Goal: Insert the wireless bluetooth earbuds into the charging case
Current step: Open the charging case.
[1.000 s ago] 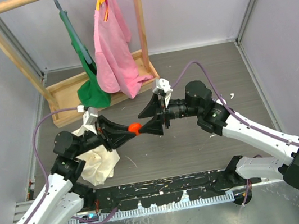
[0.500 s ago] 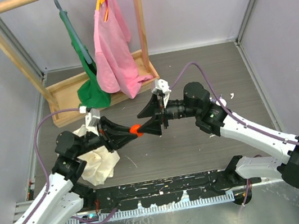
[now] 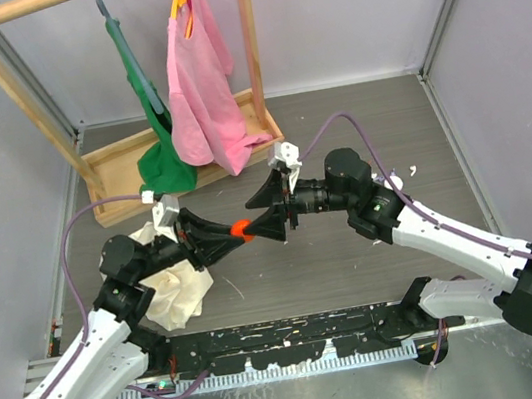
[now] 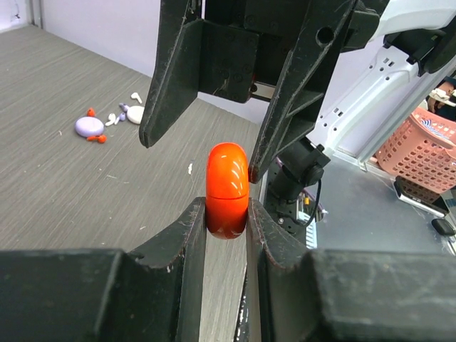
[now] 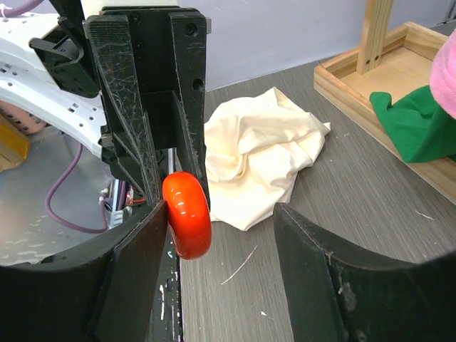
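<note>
Left gripper [image 4: 226,211] is pinched on a closed red-orange charging case, gripping its lower half on both flat faces, so the case stands on edge with its upper half free. This grip appears to offer the free half to the other arm. Right gripper [image 5: 221,228] faces it with its jaws spread around the case: one finger just beside it, the other well apart. Contact cannot be confirmed. Both grippers hang above the table [image 4: 71,192], near a cream cloth [image 5: 263,164].

Both grippers are at a task item. Across the table lies a lavender case [image 4: 89,126], with white earbuds [image 4: 134,114] just beside it, not inserted. The red-orange case probably needs opening first.
</note>
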